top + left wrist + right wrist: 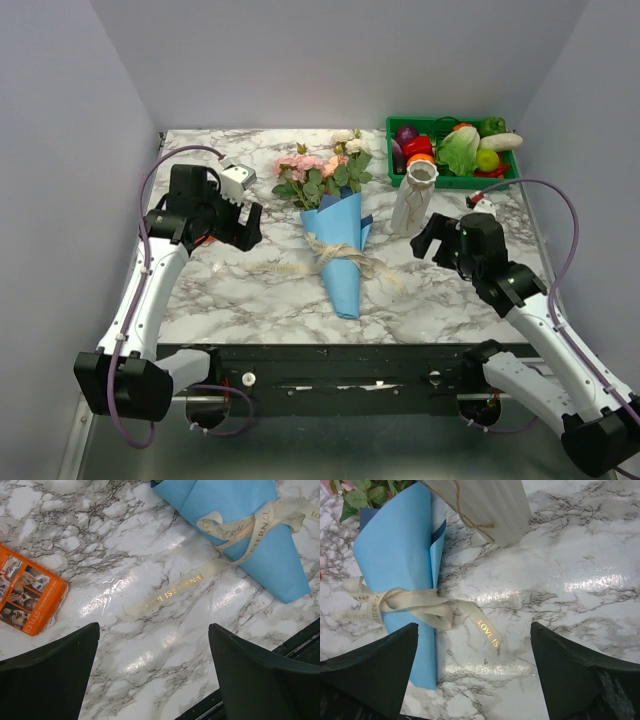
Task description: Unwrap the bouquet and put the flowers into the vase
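Unwrap not begun: bouquet [335, 235] lies mid-table, ribbon [345, 255] knotted (vase [412, 195] upright just beside). Left gripper [248, 225] and right gripper [428, 238] both wide, empty. Next, likely: pinch a ribbon tail, pull.

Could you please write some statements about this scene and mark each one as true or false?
1. The bouquet lies on the table, tied with a ribbon. True.
2. The vase stands left of the bouquet. False: the vase stands to its right, in front of the crate.
3. The left claw and the right claw are open and hold nothing. True.
4. Some flowers are already in the vase. False: the flowers are all in the blue paper.
5. The crate holds vegetables. True.
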`<action>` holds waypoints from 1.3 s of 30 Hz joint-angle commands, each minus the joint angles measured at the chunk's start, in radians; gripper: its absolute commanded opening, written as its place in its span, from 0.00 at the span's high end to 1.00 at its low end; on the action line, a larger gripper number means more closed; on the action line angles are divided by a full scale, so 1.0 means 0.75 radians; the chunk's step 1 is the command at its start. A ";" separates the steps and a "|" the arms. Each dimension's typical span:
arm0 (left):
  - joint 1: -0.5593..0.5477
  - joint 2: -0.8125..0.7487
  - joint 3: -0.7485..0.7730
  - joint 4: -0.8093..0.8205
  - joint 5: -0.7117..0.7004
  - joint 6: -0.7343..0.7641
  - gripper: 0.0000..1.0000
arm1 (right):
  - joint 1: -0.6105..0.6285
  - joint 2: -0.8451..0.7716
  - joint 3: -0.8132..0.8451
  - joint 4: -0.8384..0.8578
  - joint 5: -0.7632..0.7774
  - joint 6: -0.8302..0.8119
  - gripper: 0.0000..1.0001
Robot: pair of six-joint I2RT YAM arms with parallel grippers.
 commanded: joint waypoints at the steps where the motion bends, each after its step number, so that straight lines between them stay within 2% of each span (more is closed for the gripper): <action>1: -0.050 0.035 0.008 -0.023 0.045 0.037 0.01 | 0.006 0.013 -0.046 0.002 -0.016 -0.033 0.00; 9: -0.133 0.097 -0.008 0.024 0.030 0.035 0.01 | 0.008 0.017 -0.198 0.062 -0.185 -0.078 0.00; 14: -0.217 0.150 -0.027 0.073 0.000 0.043 0.01 | 0.071 0.072 -0.257 0.113 -0.182 -0.074 0.02; 17: -0.254 0.205 -0.039 0.085 -0.011 0.076 0.01 | 0.174 0.123 -0.237 0.115 -0.106 -0.066 0.07; 22: -0.283 0.336 -0.072 0.120 -0.027 0.119 0.01 | 0.276 0.191 -0.251 0.168 -0.045 -0.052 0.07; 31: -0.462 0.518 -0.139 0.283 -0.137 0.184 0.01 | 0.288 0.238 -0.257 0.213 0.058 -0.043 0.08; 39: -0.520 0.645 -0.150 0.424 -0.191 0.231 0.01 | 0.288 0.197 -0.263 0.170 0.086 0.016 0.11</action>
